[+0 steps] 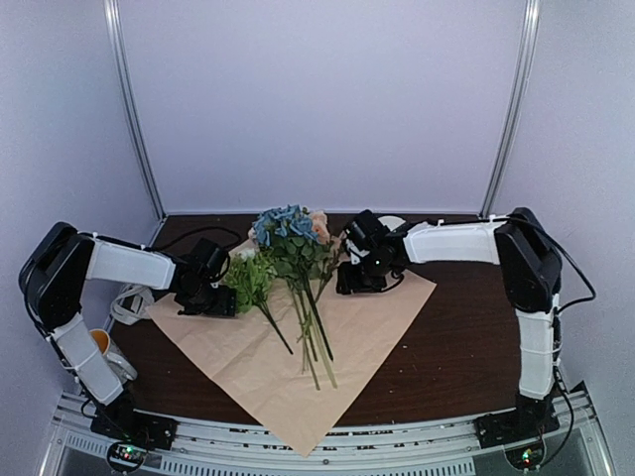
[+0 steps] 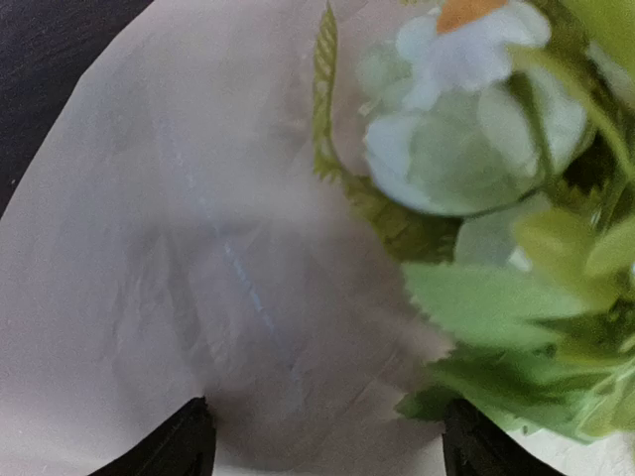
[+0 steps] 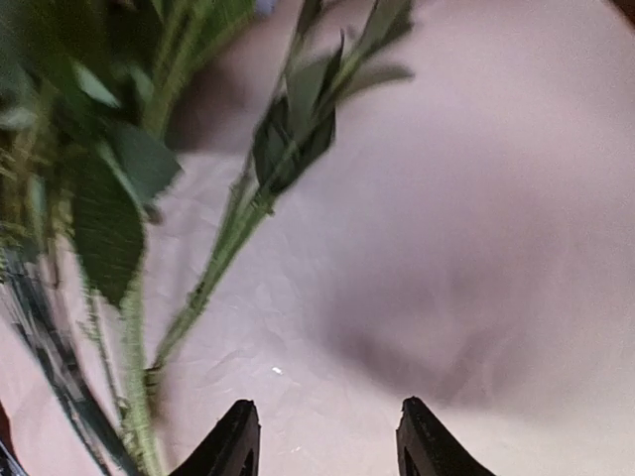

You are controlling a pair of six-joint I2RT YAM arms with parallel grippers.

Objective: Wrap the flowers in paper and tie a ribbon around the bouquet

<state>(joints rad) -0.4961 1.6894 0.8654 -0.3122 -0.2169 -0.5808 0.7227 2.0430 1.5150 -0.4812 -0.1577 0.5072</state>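
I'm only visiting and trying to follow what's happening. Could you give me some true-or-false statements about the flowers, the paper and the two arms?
1. The bunch of artificial pink and blue flowers lies on the large tan paper sheet. True.
2. The paper is already rolled into a cone. False: it lies spread open on the dark brown table.
3. The left fingers and right fingers stand apart, holding nothing. True.
4. The blooms point toward the arms' bases. False: the thin green stems point that way.
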